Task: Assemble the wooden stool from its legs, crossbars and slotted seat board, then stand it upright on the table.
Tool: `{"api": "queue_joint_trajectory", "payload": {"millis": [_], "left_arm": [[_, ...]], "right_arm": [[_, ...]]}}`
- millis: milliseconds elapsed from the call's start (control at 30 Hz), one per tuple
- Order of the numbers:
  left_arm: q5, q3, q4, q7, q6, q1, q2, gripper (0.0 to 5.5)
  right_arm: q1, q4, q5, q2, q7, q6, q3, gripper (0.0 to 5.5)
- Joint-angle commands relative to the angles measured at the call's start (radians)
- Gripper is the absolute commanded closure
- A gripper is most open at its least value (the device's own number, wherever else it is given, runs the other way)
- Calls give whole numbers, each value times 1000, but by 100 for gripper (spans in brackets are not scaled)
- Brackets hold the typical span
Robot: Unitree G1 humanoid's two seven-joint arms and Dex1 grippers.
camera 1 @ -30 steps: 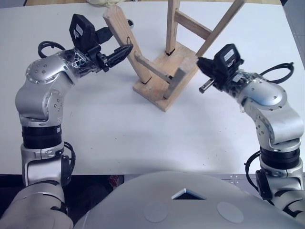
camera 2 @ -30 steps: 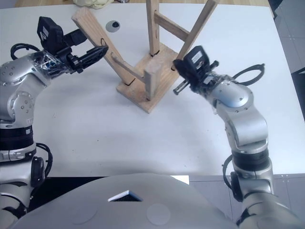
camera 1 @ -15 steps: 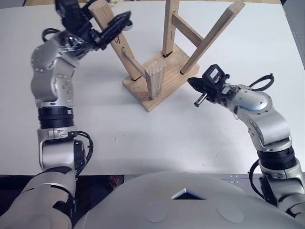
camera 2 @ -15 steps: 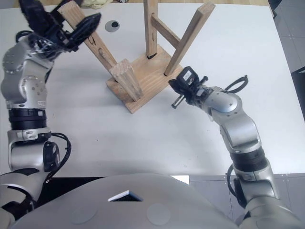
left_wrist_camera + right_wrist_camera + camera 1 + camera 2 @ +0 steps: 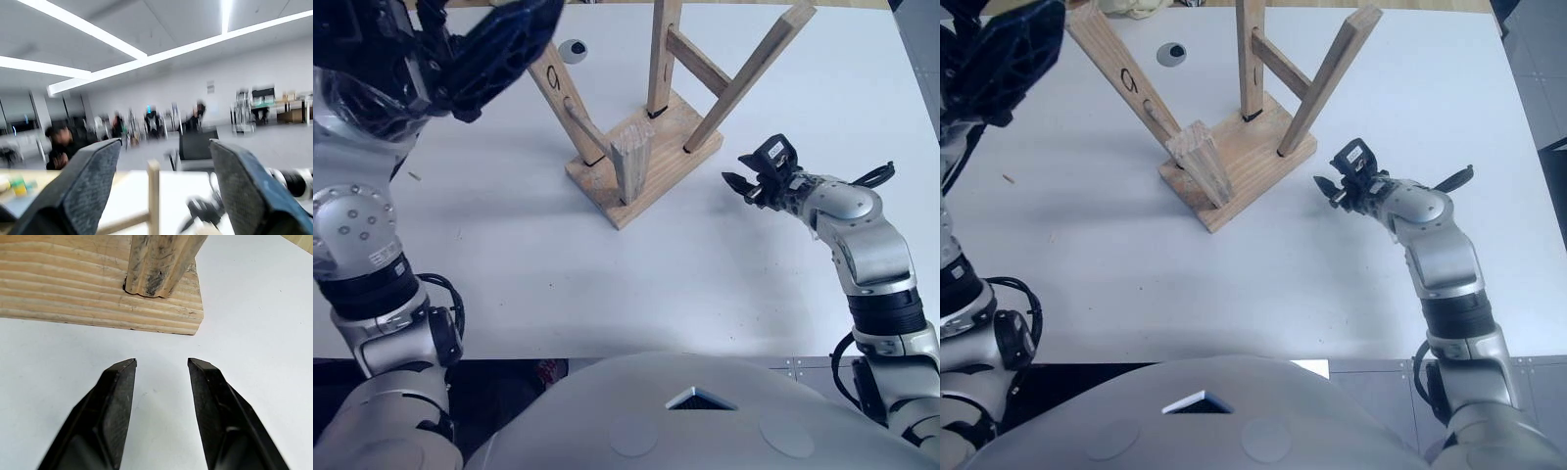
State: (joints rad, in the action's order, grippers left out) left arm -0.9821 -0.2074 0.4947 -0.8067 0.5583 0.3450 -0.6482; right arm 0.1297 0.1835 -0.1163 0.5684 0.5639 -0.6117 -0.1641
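The wooden stool lies upside down on the white table, its slotted seat board (image 5: pixel 658 168) flat and its legs (image 5: pixel 749 73) pointing up and outward. Crossbars (image 5: pixel 705 62) join the legs. My left gripper (image 5: pixel 499 49) is raised high above the table's left side, apart from the stool's left leg (image 5: pixel 553 93), and it is open (image 5: pixel 164 191) with nothing in it. My right gripper (image 5: pixel 736 183) hovers low over the table just right of the seat board. Its open fingers (image 5: pixel 117 396) face a board corner (image 5: pixel 98 298) where a leg (image 5: pixel 159 259) sits in its slot.
A small black round mark (image 5: pixel 574 47) lies on the table behind the stool. A pale yellowish object (image 5: pixel 1136 8) sits at the far edge. Bare white tabletop (image 5: pixel 607 284) stretches between the stool and the near edge.
The left arm lifted away from the left leg toward the camera. The right gripper drew back to the right and lower. The stool shifted early on, then stayed still.
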Motion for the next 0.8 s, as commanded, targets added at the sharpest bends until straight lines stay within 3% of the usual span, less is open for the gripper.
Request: {"api": "queue_joint_trajectory", "payload": {"millis": [33,300,600,800], "left_arm": [[129,130,55,54,61,-49,-37,220],[154,161,49,65,98,-107,-37,220],[64,117,90,25,135,-121,-62,220],[183,197,44,28,150,-150,-86,220]], "right_arm": [[24,-14,17,13,7,9,10,358],[18,-19,31,14,9,18,15,358],[19,-21,44,6,7,24,13,358],[23,-20,48,5,12,31,12,358]]}}
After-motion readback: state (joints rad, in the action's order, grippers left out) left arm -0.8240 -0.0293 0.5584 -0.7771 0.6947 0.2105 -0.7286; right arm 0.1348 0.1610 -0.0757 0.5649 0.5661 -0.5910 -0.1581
